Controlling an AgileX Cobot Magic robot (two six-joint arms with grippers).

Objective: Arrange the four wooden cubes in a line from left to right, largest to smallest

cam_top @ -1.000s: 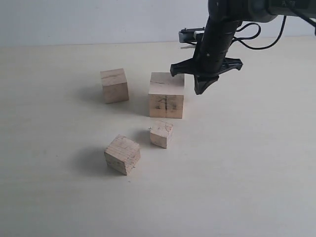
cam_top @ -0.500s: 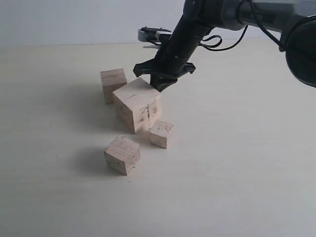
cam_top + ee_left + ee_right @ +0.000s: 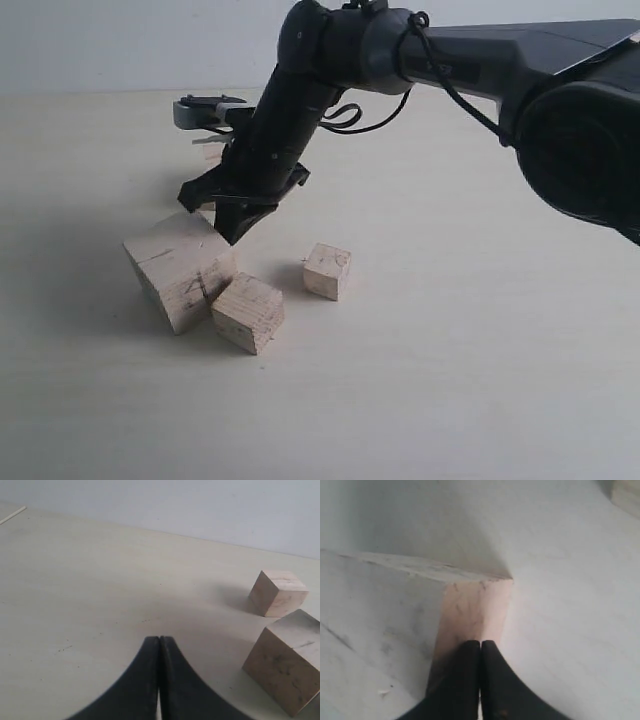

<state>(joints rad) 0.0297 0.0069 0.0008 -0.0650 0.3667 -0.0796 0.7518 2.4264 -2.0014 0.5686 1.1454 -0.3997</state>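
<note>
While the largest cube point(image 3: 180, 270) sits at the left, touching a mid-sized cube point(image 3: 248, 313) on its near right, no row is formed yet. The right tool point(image 3: 232, 232), clenched and empty, rests against its far side; the left tool point(image 3: 159, 639) is clenched too.

The largest pale light-wood cube point(image 3: 180, 270) has fine grain and dark smudge marks on one face. The mid-sized pale wooden cube point(image 3: 248, 313) shows streaky tan grain, as does the smallest pale wooden cube point(image 3: 327, 271). The smooth table top point(image 3: 480, 380) is plain cream, and the right gripper point(image 3: 232, 232) is black.
</note>
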